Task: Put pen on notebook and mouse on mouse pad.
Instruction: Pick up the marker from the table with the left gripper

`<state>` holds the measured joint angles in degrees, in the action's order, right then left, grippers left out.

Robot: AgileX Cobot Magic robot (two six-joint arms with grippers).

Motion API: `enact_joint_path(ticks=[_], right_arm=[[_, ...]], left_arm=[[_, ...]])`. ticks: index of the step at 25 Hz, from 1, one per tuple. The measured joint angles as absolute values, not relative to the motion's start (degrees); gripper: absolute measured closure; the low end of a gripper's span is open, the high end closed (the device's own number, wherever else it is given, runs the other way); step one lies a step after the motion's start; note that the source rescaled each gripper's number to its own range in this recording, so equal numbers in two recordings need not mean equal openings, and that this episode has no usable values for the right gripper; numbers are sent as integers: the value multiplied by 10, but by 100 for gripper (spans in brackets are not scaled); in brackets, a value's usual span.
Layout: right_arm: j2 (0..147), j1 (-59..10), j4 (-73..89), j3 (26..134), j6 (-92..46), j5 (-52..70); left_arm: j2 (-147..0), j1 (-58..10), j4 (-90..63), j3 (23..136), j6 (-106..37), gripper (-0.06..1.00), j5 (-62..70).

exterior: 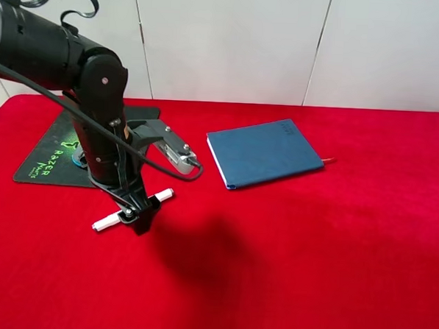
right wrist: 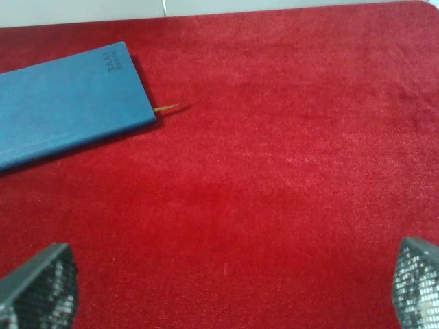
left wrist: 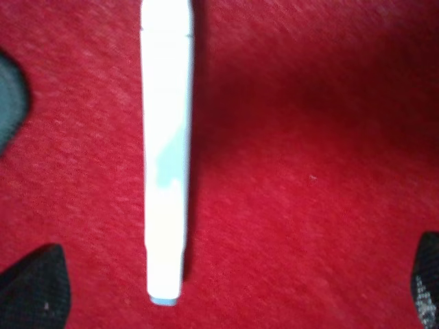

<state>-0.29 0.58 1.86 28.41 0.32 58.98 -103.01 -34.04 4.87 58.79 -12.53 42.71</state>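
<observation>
Pen (left wrist: 167, 151): slim, white, stiff; judged light, slick and apt to roll. Your left tool (left wrist: 230, 291) stands over it, jaws wide apart on either side, gripping nothing. Pen lies flat on the counter (exterior: 309, 272), left half, midway between back and front edges, well apart from the notebook (exterior: 264, 152). Take hold mid-barrel.

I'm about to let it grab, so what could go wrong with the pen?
The pen lies off-centre in the open left gripper, nearer one finger, so closing may nudge or roll it on the cloth. Being round, it might also roll off the notebook once set down.
</observation>
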Motion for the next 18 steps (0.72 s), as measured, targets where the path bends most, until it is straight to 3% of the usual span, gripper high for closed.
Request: enact_joint_path(ticks=[8, 18], right_arm=[[-3, 6, 19, 284, 3, 590], [-3, 6, 19, 284, 3, 590]], left_arm=[[-1047, -270, -23, 587, -224, -5, 407], [-1107, -267, -35, 586, -242, -5, 364]])
